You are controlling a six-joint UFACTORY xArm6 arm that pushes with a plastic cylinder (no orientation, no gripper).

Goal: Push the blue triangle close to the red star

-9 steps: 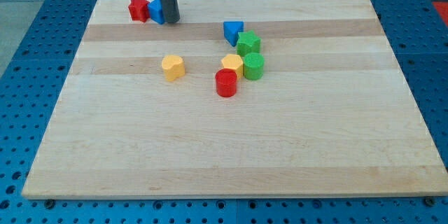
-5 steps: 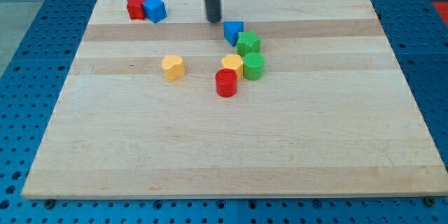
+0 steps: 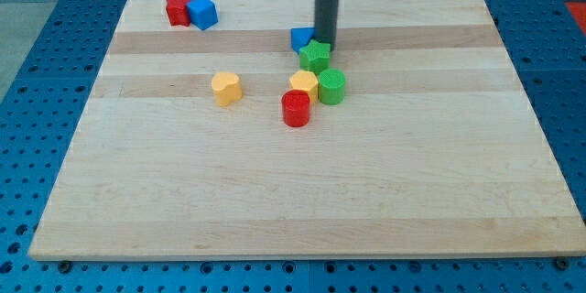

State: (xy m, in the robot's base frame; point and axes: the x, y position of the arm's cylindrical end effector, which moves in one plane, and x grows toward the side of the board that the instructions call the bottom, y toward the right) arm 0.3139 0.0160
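The blue triangle (image 3: 301,38) lies near the view's top centre, partly hidden behind my rod. My tip (image 3: 325,48) stands right against its right side, just above the green star (image 3: 315,56). The red star (image 3: 178,8) sits at the board's top left corner, touching a blue cube (image 3: 202,13) on its right. The triangle is far to the right of the red star.
A yellow hexagon (image 3: 304,83), a green cylinder (image 3: 331,86) and a red cylinder (image 3: 296,108) cluster just below the green star. A yellow heart-like block (image 3: 226,87) lies left of them. The wooden board (image 3: 293,192) rests on a blue pegboard.
My tip moved right from beside the blue cube at the top left to the blue triangle's right side. The green star shifted slightly left.
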